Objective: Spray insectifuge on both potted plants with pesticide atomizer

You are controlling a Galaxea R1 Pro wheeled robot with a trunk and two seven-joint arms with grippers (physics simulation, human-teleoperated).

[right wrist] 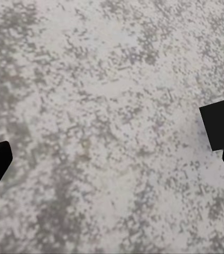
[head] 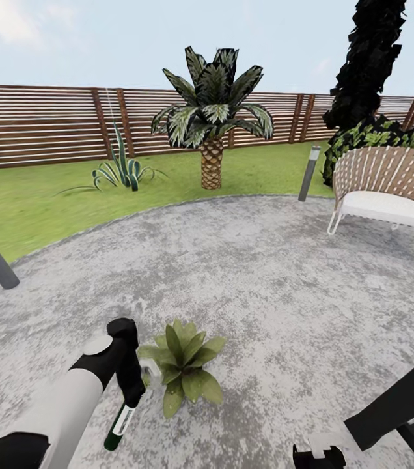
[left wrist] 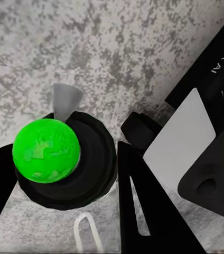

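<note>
head: high, facing fence (head: 51,124) | wrists: close, looking down | shared: gravel patio (head: 265,273)

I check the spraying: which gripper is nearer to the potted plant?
Left. The left gripper is right beside the potted plant, holding the atomizer. The right gripper is apart, lower right.

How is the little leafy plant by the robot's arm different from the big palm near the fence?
The potted plant is a low rosette with no trunk; the palm stands tall on a scaly trunk. The potted plant sits on the grey gravel patio; the palm grows from the lawn. Its leaves are broad and plain green; the palm's fronds are darker and streaked pale. Both spread pointed leaves outward from a centre.
</note>
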